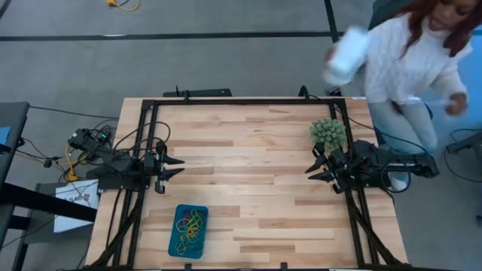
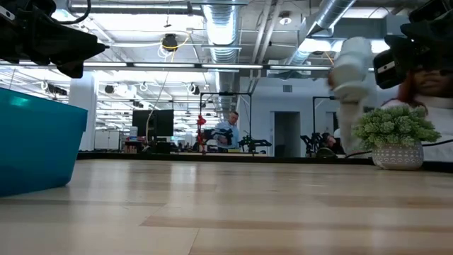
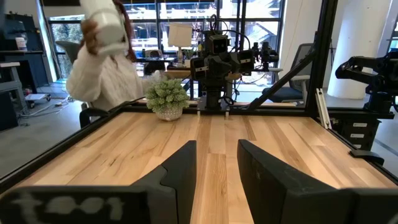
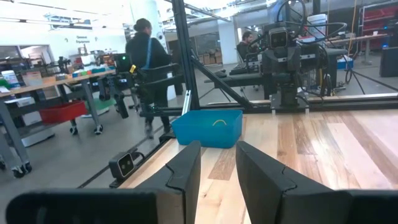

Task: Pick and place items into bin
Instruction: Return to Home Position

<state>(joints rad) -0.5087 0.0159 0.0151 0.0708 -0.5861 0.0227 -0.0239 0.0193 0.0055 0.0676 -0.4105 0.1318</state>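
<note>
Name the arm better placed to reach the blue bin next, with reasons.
Left. The left gripper hangs near the bin holding the rubber bands; the right gripper is across the table, by the plant.

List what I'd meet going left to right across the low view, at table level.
teal bin → person far back in the room → potted green plant ball

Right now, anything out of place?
Nothing askew on the table: the rubber bands lie in the blue bin, left gripper and right gripper parked open at the sides. One oddity: a person by the far right corner holding up a white object.
</note>
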